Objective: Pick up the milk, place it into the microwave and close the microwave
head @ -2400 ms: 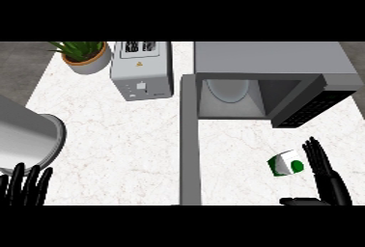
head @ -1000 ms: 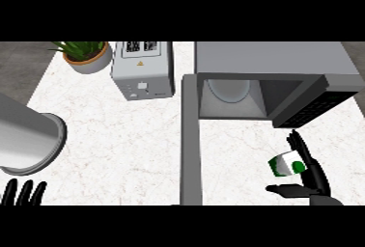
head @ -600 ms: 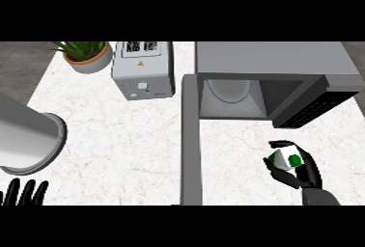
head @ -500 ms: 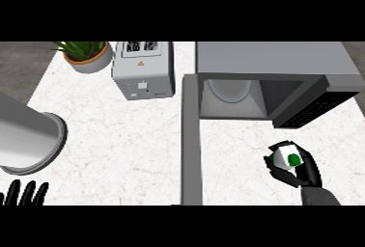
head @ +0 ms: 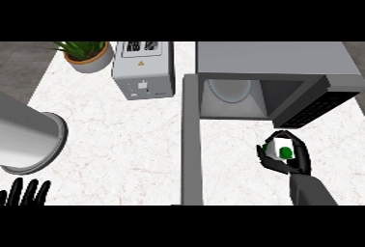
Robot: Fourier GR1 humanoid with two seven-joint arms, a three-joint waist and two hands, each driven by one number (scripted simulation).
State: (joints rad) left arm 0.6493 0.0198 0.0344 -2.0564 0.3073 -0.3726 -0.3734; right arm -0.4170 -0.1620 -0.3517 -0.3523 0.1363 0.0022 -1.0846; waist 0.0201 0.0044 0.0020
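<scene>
Fingers of the left hand [head: 25,192] stand straight and spread at the counter's [head: 128,144] near left corner. Toward the near right edge, the right hand [head: 288,157] curls round the milk [head: 282,149], holding it in front of the microwave [head: 271,79], whose door [head: 191,140] hangs open. Farther back along the far edge sit a toaster [head: 143,70] and a potted plant [head: 87,54].
</scene>
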